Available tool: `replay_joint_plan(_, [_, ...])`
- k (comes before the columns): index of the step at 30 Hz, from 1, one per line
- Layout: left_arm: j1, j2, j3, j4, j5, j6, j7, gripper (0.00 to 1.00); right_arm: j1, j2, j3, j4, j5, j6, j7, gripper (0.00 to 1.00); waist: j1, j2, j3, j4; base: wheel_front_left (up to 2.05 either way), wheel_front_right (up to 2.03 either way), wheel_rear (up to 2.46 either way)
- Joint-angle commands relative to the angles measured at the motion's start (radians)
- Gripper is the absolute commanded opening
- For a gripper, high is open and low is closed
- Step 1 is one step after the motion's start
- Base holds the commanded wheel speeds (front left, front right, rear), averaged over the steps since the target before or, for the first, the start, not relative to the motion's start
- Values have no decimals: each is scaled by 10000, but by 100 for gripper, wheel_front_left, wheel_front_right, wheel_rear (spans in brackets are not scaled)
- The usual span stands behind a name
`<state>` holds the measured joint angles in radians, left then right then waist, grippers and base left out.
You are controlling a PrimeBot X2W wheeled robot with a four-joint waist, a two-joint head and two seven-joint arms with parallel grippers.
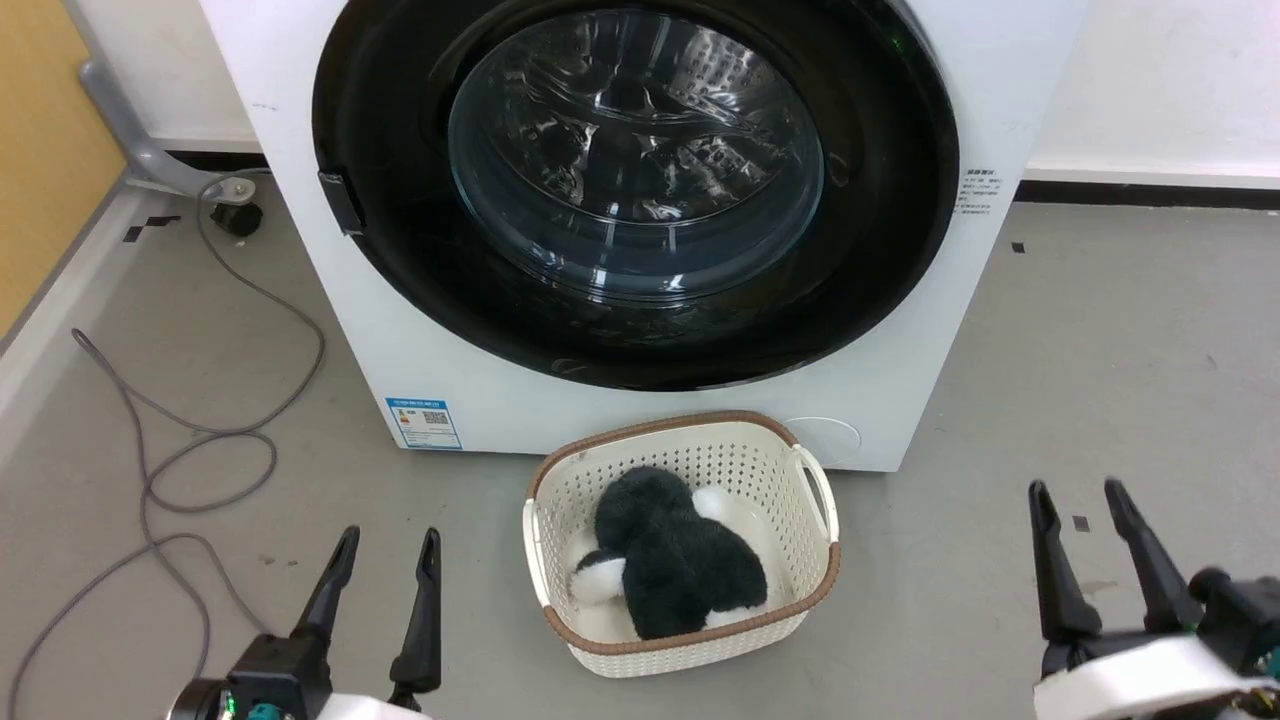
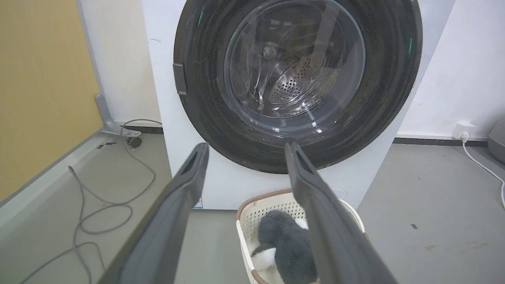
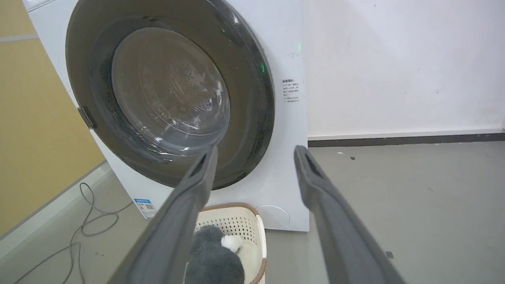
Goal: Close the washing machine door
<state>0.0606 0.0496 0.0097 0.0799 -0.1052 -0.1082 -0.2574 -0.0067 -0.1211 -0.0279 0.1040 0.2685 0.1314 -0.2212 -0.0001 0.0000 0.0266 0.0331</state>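
Observation:
The washing machine [image 1: 900,330] [image 2: 165,118] [image 3: 284,47] is a big white box facing me. Its door [image 1: 640,190] [image 2: 298,79] [image 3: 169,94], a wide black-rimmed disc with a clear glass bowl, lies flat against the front, shut over the steel drum seen through the glass. My left gripper [image 1: 388,545] [image 2: 244,148] hovers open low at the left, well short of the machine. My right gripper [image 1: 1078,497] [image 3: 255,152] hovers open low at the right, also apart from it. Neither holds anything.
A cream perforated basket [image 1: 812,480] [image 2: 252,221] [image 3: 240,221] with a dark plush toy [image 1: 672,565] stands on the floor just before the machine, between my grippers. A grey cable [image 1: 210,450] loops over the floor at the left. A yellow panel [image 1: 40,150] stands far left.

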Motion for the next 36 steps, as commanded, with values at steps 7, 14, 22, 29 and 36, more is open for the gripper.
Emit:
replay_joint_plan(7, [234,15,-77,246,214,40,-44,100,556,241,-223,12,-291,-7,-90,100,1,0,-103,47,0,0,0])
replay_joint_plan(14, [243,13,-100,203,260,106,-44,100,669,243,-237,23,-327,-7,-122,100,1,0,-141,126,0,0,0])
replay_joint_plan(22, [150,0,-107,176,204,61,79,0,480,249,-217,-5,-290,0,-36,0,1,0,-141,131,0,0,0])
replay_joint_plan(29, [107,1,-107,120,253,119,223,0,457,276,-189,-65,-427,-1,93,0,1,0,-149,105,0,0,0])
replay_joint_plan(36, [64,1,-106,65,301,178,365,0,433,302,-160,-124,-564,-1,221,0,1,0,-156,78,0,0,0])
